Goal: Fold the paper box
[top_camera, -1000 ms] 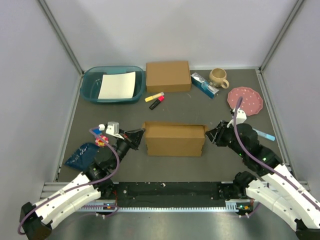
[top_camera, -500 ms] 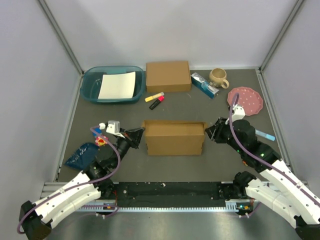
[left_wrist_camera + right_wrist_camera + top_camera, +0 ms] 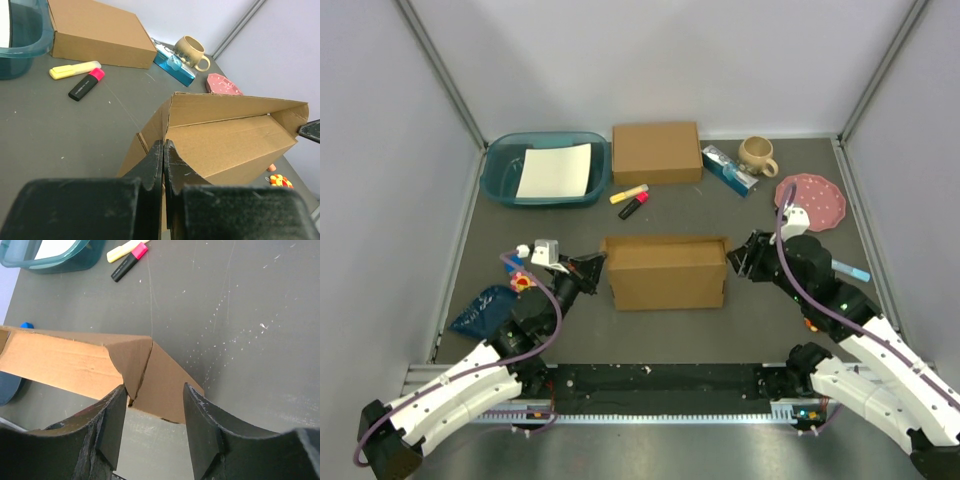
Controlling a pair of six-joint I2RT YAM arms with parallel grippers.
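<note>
The paper box [image 3: 667, 272] is seen partly folded at the centre of the frame. The left gripper [image 3: 596, 268] is pressed against its left end, jaws together. The right gripper [image 3: 742, 258] is held with jaws apart around its right end flap.

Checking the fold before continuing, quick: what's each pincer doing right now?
Left pincer: closed, pinching the paper box at its end flap.
Right pincer: open, straddling the opposite corner.

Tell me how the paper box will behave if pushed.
Probably light and easily slid: the paper box is thin, hollow cardboard. It may spring open; its corner seam gapes. Pinched at one end by the left end effector, it would likely pivot.
</note>
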